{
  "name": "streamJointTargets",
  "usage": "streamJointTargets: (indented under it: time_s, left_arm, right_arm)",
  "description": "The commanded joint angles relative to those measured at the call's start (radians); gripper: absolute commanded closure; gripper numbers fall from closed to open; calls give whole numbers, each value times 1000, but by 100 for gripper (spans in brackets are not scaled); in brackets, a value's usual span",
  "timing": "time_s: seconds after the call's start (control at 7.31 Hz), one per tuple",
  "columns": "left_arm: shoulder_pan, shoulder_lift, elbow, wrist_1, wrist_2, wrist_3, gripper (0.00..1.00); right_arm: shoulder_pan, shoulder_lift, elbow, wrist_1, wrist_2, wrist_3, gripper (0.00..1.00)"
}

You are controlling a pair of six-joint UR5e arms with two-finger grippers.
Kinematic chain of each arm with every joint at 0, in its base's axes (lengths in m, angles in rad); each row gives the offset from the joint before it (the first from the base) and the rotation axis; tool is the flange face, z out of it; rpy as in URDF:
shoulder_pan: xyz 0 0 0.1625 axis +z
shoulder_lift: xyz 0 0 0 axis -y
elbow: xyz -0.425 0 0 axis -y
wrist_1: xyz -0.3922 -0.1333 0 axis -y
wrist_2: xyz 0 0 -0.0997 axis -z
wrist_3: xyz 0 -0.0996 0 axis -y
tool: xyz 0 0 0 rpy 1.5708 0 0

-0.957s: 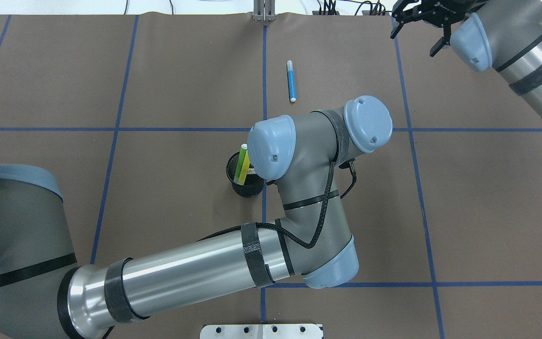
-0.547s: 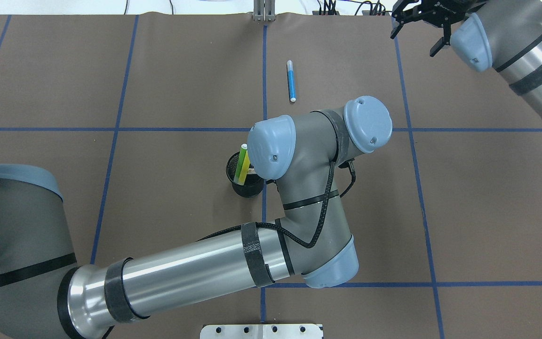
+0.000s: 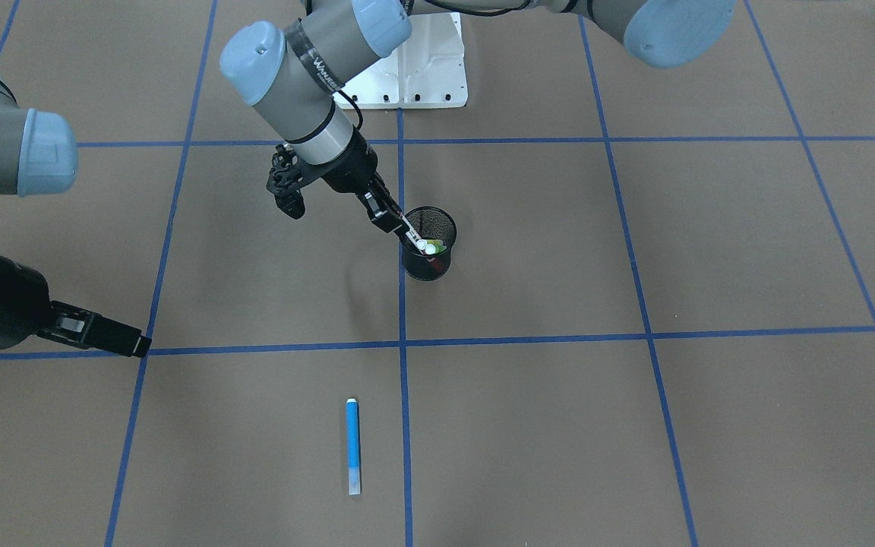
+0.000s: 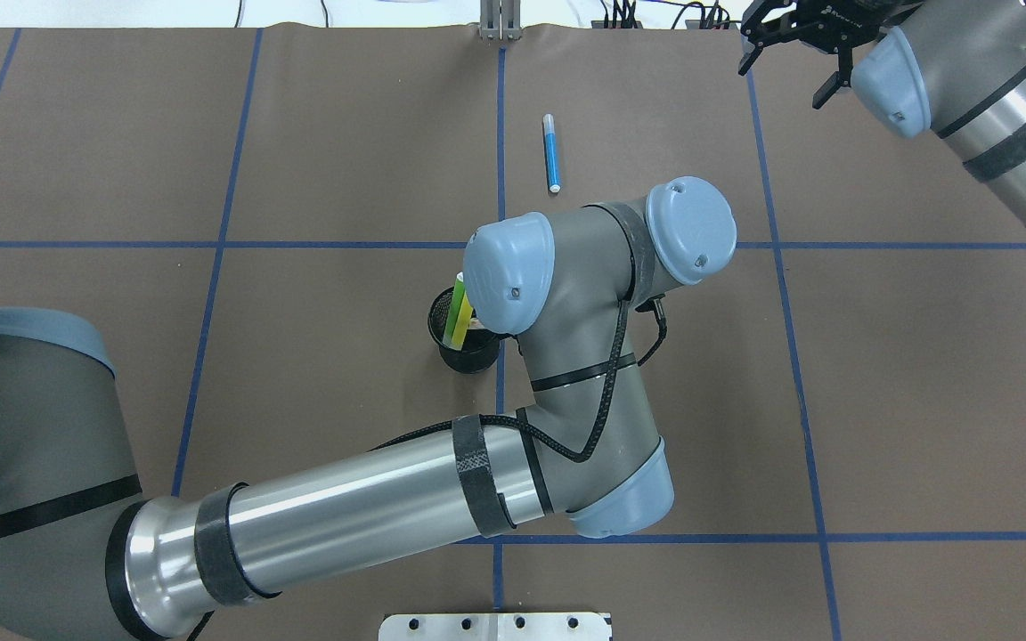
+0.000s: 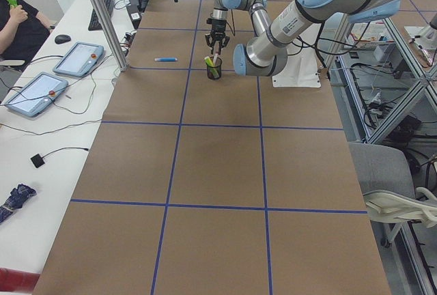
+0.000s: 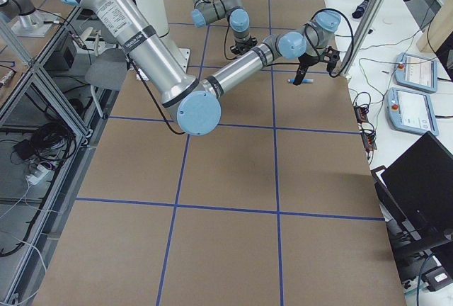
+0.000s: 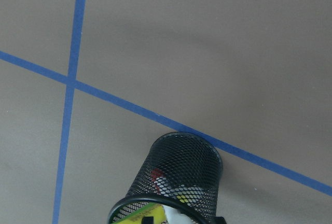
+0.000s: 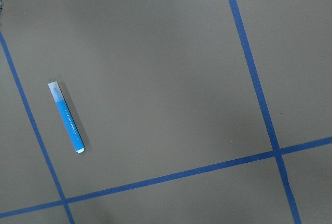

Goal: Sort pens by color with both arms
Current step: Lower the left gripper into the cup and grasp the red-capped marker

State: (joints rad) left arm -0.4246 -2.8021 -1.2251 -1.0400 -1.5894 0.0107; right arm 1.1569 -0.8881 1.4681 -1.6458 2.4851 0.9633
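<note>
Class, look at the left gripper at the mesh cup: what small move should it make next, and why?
Probably closing its fingers on a pen. In the front-facing view the left gripper sits at the rim of the black mesh cup, one finger beside a white-bodied pen. The green pen and yellow pen lean alongside, so sideways motion might tip the cup.

Four pens in all: one blue pen (image 4: 552, 153) lying alone on the desk (image 4: 344, 133), and three standing in the cup, namely one light green pen (image 4: 452, 313), one yellow pen (image 4: 462, 319) and one white pen with a red end (image 7: 162, 180)

One black mesh cup (image 3: 428, 243)

Two robot arms, a left arm (image 4: 370, 507) and a right arm (image 4: 985, 98), each with one claw: the left claw (image 3: 335, 205), the right claw (image 4: 793, 49)

Two tablets (image 5: 58, 76) on the side table; one seated person (image 5: 17, 18) beside them
</note>
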Motion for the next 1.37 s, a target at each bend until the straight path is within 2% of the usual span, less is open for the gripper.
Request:
streamJointTargets:
  time_s: [0.0,0.27,0.68,0.96,1.23]
  left_arm:
    - [-2,3,-1,2,0,0,55]
    - [-5,3,-2,3,2,0,67]
    - [-17,1,-8,6,3,0,99]
    - [-19,1,-16,8,3,0,100]
    - [-40,3,-71,30,-1,15,100]
  right_arm:
    - [0,0,0,1,-2,0,0]
    - [-2,0,0,1,-2,2,0]
    - [-3,1,3,3,0,3,0]
    - [-3,1,3,3,-2,2,0]
    - [-3,3,5,3,-2,3,0]
